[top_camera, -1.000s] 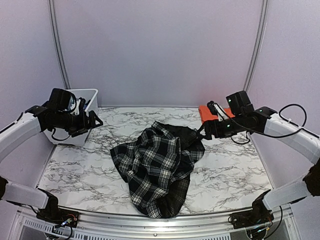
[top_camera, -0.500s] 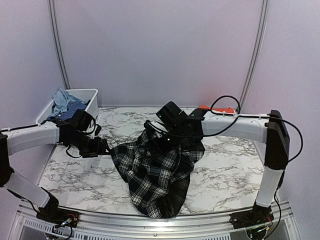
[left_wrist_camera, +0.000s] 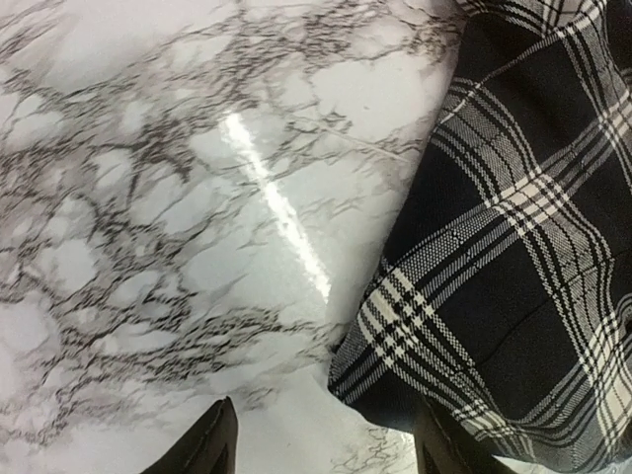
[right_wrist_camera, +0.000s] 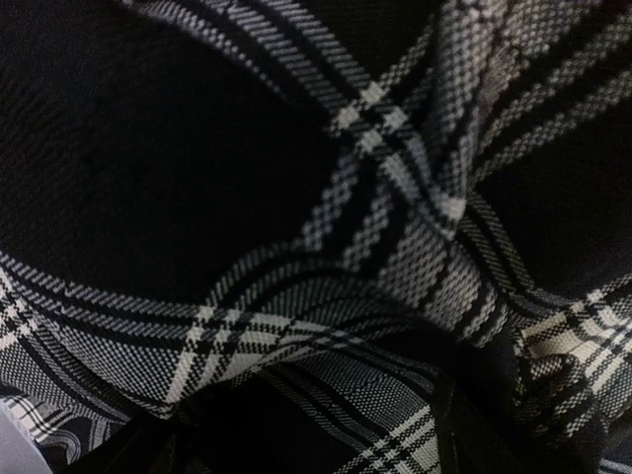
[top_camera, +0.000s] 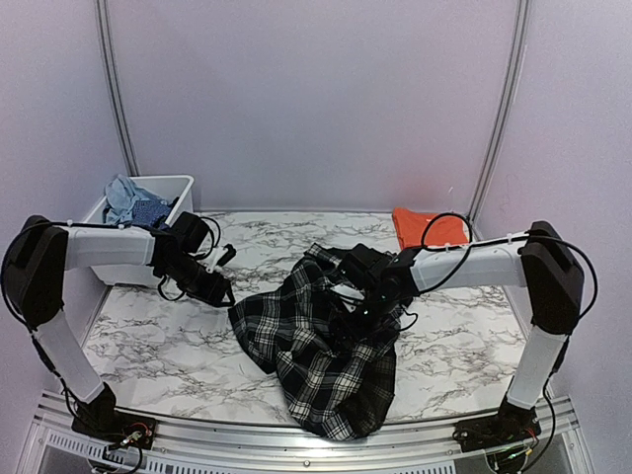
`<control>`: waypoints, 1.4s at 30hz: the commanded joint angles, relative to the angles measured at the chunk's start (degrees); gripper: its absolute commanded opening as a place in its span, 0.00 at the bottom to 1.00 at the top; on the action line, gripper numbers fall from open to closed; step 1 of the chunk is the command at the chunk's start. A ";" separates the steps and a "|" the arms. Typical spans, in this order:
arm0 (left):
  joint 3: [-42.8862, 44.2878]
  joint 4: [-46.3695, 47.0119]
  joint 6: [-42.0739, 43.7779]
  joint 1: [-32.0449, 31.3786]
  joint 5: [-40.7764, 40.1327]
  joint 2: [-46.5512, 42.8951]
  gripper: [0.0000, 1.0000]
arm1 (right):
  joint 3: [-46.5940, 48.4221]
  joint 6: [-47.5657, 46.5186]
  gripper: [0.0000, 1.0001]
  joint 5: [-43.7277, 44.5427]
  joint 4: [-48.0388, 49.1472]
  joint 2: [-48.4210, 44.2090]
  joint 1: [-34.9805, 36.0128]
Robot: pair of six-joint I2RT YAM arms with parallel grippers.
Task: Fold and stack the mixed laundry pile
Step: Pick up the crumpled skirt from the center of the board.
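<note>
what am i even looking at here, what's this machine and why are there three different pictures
These are two robot arms bolted to the near edge of a marble table. The wide picture comes from a fixed camera above and behind them. The two close-ups come from a small camera on each wrist. A black-and-white plaid garment lies crumpled mid-table, an orange T-shirt lies at the far right, and pale blue cloth sits in a white bin at the far left. The left gripper is open beside the plaid's edge, holding nothing. The right gripper is pressed into the plaid; whether it grips is unclear.
</note>
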 commanded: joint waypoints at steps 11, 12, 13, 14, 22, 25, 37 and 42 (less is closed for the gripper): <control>-5.01 8.03 17.33 -2.27 18.89 3.51 0.51 | -0.15 -2.32 0.84 -0.04 -1.29 -9.50 -3.42; -5.13 8.09 17.70 -2.60 17.97 3.95 0.43 | 0.14 -2.95 0.85 0.26 -0.51 -10.67 -3.42; -4.98 8.10 17.91 -2.81 16.27 4.43 0.34 | 0.29 -3.57 0.85 0.72 0.29 -12.01 -3.42; -4.62 7.98 18.05 -3.02 13.98 4.53 0.23 | 0.37 -4.36 0.86 0.94 1.16 -13.36 -3.42; -0.35 4.46 18.40 -6.45 8.55 -13.61 0.00 | -1.69 -13.99 0.89 0.58 13.24 -24.51 -3.05; 3.99 -0.46 19.84 -7.57 8.29 -19.62 0.00 | -2.88 -18.82 0.89 -0.69 19.80 -27.49 -1.19; 13.82 -9.04 24.70 -16.77 3.23 -29.52 0.00 | 9.85 -31.04 0.95 -0.60 27.38 -19.21 8.82; 14.58 -9.11 25.11 -20.66 0.38 -30.17 0.00 | 11.96 -29.95 0.92 -1.42 30.14 -16.74 11.54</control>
